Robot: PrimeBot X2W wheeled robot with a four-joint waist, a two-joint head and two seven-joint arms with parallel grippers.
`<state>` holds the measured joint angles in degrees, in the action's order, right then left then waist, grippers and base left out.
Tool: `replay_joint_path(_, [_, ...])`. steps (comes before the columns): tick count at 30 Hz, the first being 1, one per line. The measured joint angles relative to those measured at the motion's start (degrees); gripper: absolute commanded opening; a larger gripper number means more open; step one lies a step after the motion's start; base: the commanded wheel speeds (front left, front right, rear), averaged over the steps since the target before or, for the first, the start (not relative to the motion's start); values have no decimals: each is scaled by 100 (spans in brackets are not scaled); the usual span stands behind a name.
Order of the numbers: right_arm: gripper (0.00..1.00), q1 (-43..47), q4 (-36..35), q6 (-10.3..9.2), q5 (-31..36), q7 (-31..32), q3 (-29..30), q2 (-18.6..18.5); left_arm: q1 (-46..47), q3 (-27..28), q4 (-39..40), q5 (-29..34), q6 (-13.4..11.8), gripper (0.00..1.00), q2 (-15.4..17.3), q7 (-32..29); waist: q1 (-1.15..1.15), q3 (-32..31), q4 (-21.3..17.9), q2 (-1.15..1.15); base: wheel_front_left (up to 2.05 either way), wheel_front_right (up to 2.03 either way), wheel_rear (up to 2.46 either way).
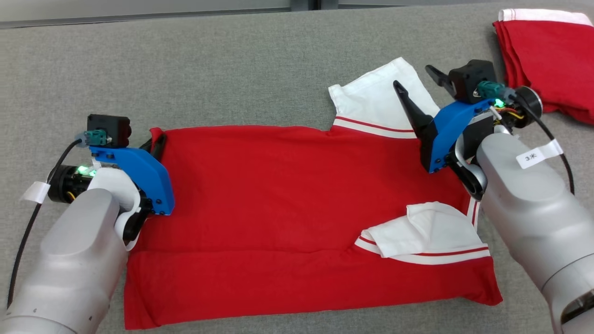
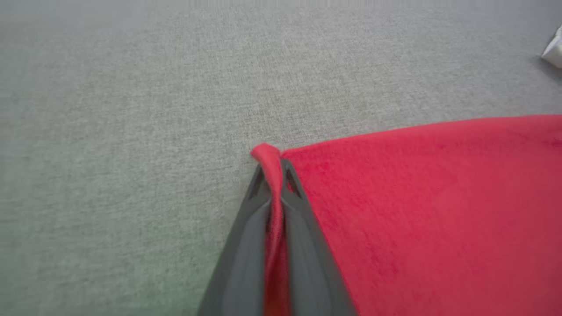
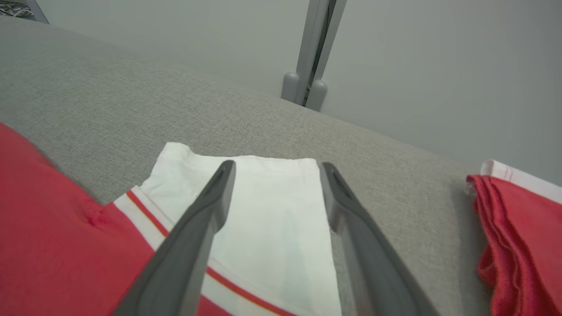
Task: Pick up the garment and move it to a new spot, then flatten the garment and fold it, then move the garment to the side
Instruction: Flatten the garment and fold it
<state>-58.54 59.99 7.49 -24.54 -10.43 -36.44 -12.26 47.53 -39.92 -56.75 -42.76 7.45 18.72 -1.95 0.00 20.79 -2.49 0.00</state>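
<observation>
The garment (image 1: 278,204) is a red shirt with white sleeves, spread flat on the grey table. One white sleeve (image 1: 376,97) sticks out at the far right, and the other sleeve (image 1: 427,234) lies folded over the red cloth. My left gripper (image 2: 272,169) is shut on the garment's far left corner (image 2: 265,153), and a ridge of red cloth is pinched between its fingers. In the head view this gripper (image 1: 155,141) sits at the shirt's left edge. My right gripper (image 1: 417,79) stands open, raised above the far white sleeve (image 3: 263,206), holding nothing.
A second red garment (image 1: 547,60) with a white edge lies folded at the table's far right corner, also in the right wrist view (image 3: 518,237). The grey table (image 1: 232,69) stretches behind and left of the shirt. A wall and a post (image 3: 314,52) stand beyond the table.
</observation>
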Motion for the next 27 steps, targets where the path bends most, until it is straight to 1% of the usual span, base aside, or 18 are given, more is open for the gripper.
replay_joint_path(5, [100,-225,187,0,-182,138,-51,-160,53,-7,11,-65,1,0,-93,452,0,-9,172,0,0,0,0])
replay_joint_path(10, [100,-692,460,-1,-376,626,-26,-281,65,-160,209,-60,0,0,-182,681,0,83,347,0,0,0,0])
replay_joint_path(15, [100,-1124,779,0,-622,1246,20,-289,92,-290,375,-25,0,0,-286,839,0,233,530,0,0,0,0])
replay_joint_path(19, [100,-1263,1032,0,-756,1789,44,-316,159,-344,443,3,0,0,-355,918,1,366,666,0,0,0,0])
replay_joint_path(23, [100,-1350,1159,0,-892,2052,102,-363,221,-375,497,8,0,0,-433,992,1,501,780,0,0,0,0])
replay_joint_path(27, [100,-1404,1261,0,-932,2170,154,-414,296,-414,515,8,0,0,-453,1042,1,631,851,0,0,0,0])
